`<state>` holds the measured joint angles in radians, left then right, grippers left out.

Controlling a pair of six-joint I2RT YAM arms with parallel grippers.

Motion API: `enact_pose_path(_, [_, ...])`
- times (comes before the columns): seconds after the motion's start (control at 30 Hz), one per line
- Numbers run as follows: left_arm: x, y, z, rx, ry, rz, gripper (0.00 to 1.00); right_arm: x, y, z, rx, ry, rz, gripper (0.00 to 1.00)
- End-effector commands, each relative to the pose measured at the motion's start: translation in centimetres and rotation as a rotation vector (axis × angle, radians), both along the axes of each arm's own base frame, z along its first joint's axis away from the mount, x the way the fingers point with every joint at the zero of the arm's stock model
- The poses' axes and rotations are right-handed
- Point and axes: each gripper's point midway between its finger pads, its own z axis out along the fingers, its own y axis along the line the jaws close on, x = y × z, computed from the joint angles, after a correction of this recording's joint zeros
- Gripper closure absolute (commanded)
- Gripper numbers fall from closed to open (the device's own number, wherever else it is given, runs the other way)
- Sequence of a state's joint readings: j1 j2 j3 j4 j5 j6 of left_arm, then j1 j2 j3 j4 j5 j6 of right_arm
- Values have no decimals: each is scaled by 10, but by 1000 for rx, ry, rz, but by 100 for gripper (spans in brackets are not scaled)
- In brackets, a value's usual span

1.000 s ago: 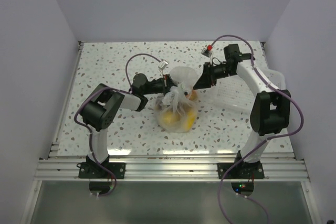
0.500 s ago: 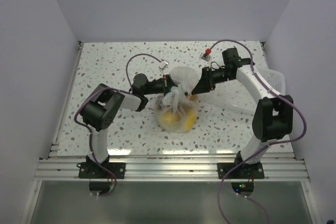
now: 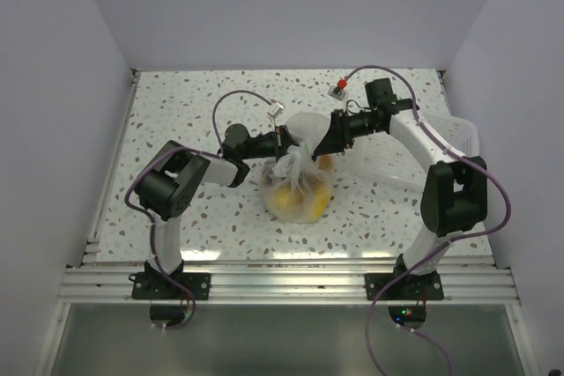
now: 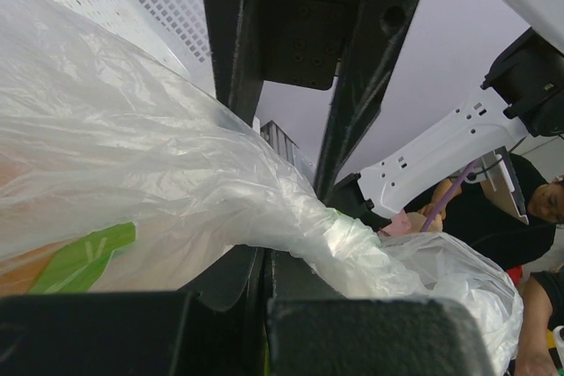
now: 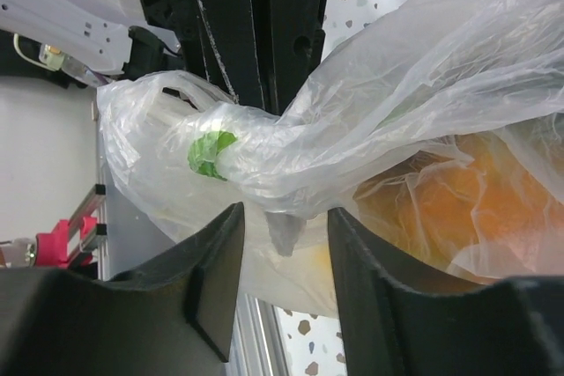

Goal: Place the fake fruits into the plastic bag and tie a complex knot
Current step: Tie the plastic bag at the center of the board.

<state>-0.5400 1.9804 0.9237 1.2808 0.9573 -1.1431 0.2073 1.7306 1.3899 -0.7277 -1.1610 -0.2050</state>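
A white table flecked with brown and grey fills the middle of the scene, boxed in by three plain, pale lavender walls: a back wall, a left wall and a right wall. Aluminium rails run along the table's near edge, and a narrower rail follows its left edge. Below the near rails lies a dull grey-green panel. The light is even and soft, with faint shadows. In the left wrist view a person in dark clothes shows at the right edge.
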Motion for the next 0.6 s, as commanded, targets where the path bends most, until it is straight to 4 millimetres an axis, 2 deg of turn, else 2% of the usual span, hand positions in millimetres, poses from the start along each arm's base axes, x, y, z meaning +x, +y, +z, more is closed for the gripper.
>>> enact_pose_path(0.0, [-20, 7, 70, -251, -408, -16, 100, 7, 4, 5, 12, -34, 1, 58])
enact_pose_path(0.13, [-18, 6, 71, -253, -412, -14, 100, -1, 2, 5, 17, -34, 30, 62])
enact_pose_path(0.2, [-18, 5, 71, -253, -414, -17, 100, -3, 2, 3, 14, -37, 35, 69])
enact_pose_path(0.23, [-19, 5, 70, -252, -414, -21, 100, -3, 1, 4, 15, -49, 36, 79])
enact_pose_path(0.3, [-19, 5, 70, -251, -415, -17, 100, -3, 1, 4, 9, -50, 35, 89])
enact_pose_path(0.33, [-19, 5, 70, -248, -415, -17, 100, -3, 0, 3, 5, -47, 36, 100])
enact_pose_path(0.4, [-20, 7, 69, -238, -421, -18, 100, -4, -1, 3, -9, -65, 46, 100])
enact_pose_path(0.43, [-20, 7, 68, -231, -421, -22, 97, -4, -2, 2, -15, -69, 45, 100])
enact_pose_path(0.53, [-17, 21, 69, -178, -426, -12, 68, 2, -6, 7, -32, -111, 40, 100])
enact_pose_path(0.57, [-16, 26, 62, -145, -411, -5, 59, 3, -7, 7, -37, -117, 38, 100])
